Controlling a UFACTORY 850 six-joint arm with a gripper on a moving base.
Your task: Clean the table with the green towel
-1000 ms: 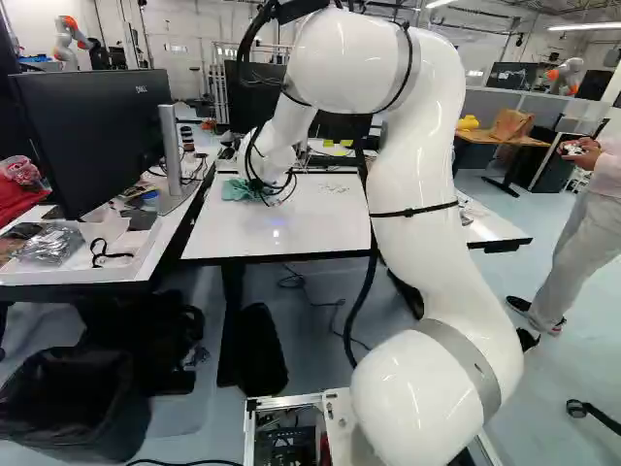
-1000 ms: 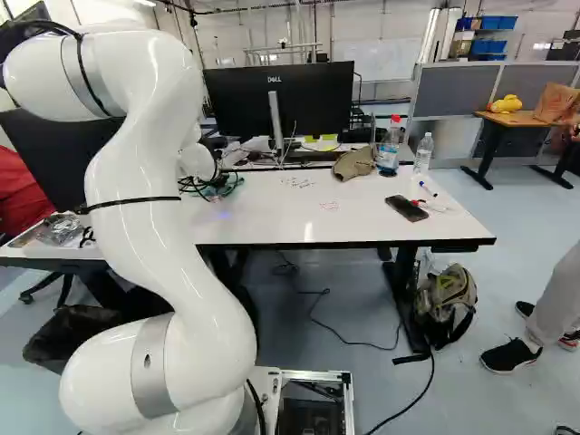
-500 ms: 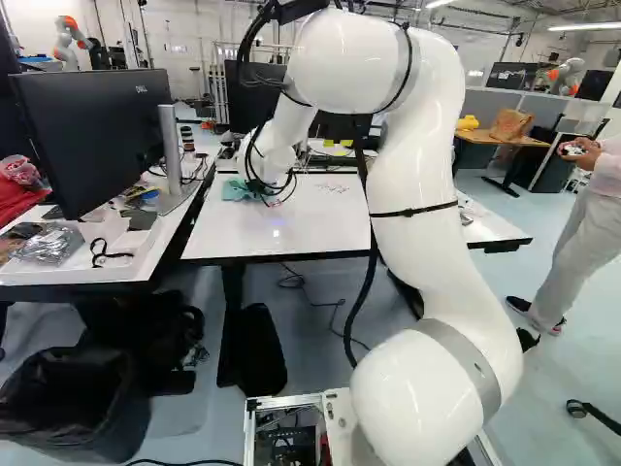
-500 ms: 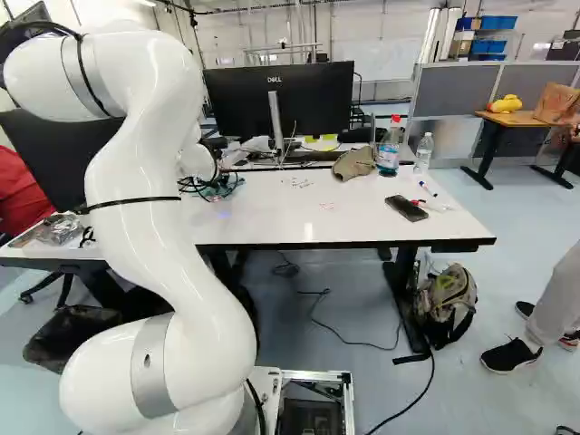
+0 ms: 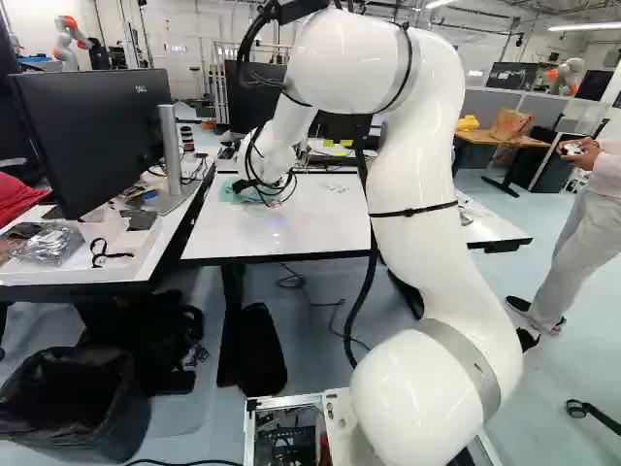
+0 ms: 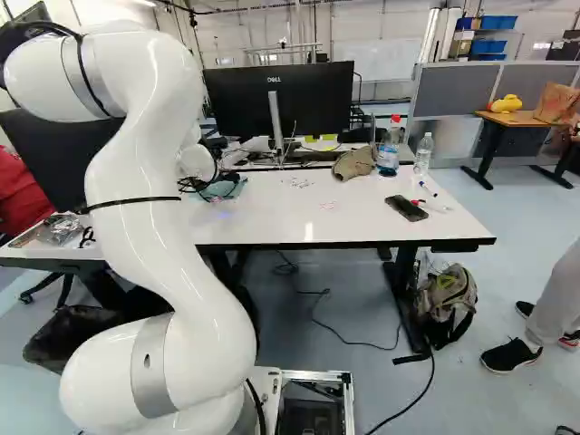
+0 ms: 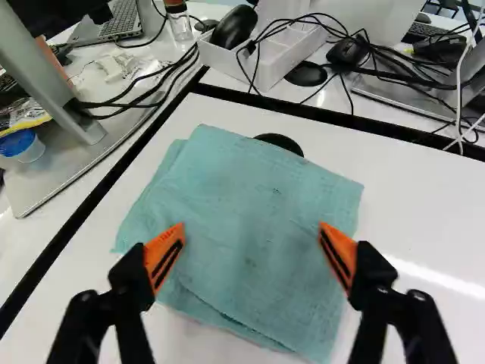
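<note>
Gripper (image 5: 254, 188) poised over the towel (image 7: 250, 220) | fingers (image 7: 162, 256) spread wide, gripping nothing | towel lies layered near a table (image 5: 320, 228) corner

the towel (image 7: 250, 227) is pale blue-green, folded in loose layers with uneven edges. it lies mostly flat near a far corner of the bench (image 6: 362, 217), partly covering a round black disc (image 7: 282, 142). the bench has a glossy white top, black edging and 2 patches of scribbled marks (image 6: 300, 182), 1 reddish.
</note>
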